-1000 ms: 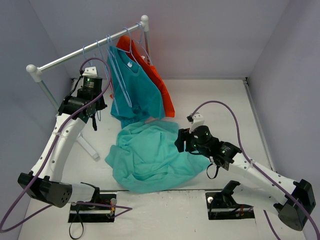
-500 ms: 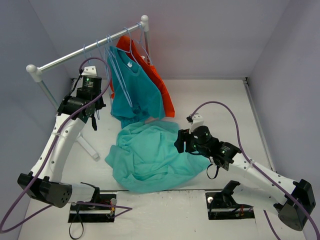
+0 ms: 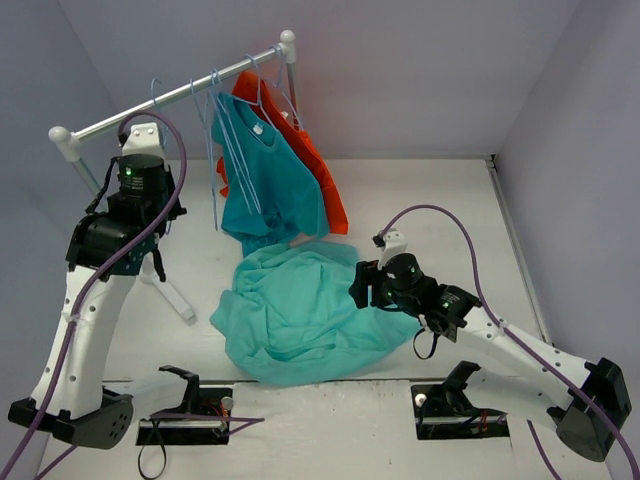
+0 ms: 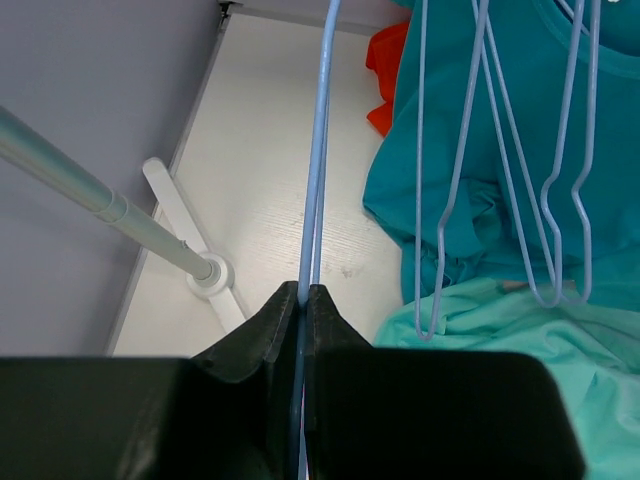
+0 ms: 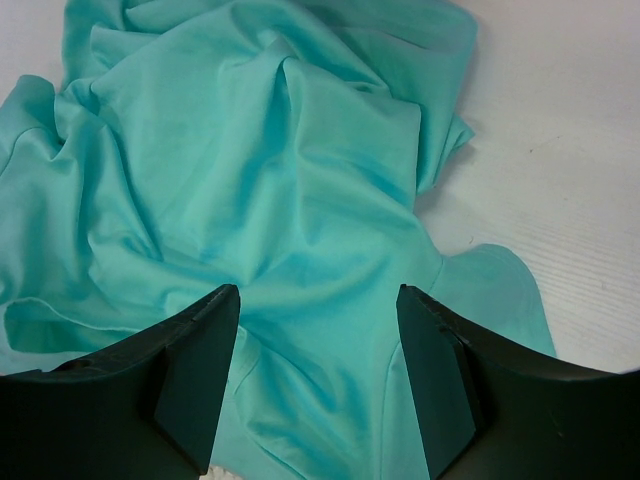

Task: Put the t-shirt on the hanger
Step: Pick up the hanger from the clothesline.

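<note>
The white surface (image 3: 430,200) lies between pale walls, and at its far left stands a clothes rack whose grey rail (image 3: 180,95) slopes up from left to right; the left wrist view shows its slanted post (image 4: 90,195) meeting a white foot (image 4: 205,272) on the surface. The t-shirt (image 3: 295,315) lies crumpled in a loose heap on the surface in front of the rack, between the two arms, with deep folds across it in the right wrist view (image 5: 250,180), and its far edge sits just under the hanging clothes (image 4: 520,340). A darker blue-teal shirt (image 3: 270,180) hangs from the rail, its hem reaching down close to the heap, and an orange-red garment (image 3: 322,180) hangs behind it, towards the right end of the rail. Several spare wire hangers (image 4: 560,200) dangle empty in front of the darker shirt. The hanger (image 4: 318,150) is a thin light-blue wire running straight up from the left end effector (image 4: 302,292), whose two dark fingers are pressed together on it, to the left of the hanging clothes and off the surface. The right end effector (image 5: 315,300) hangs at the right edge of the heap with its fingers spread wide and nothing between them; whether they touch the cloth cannot be told.
</note>
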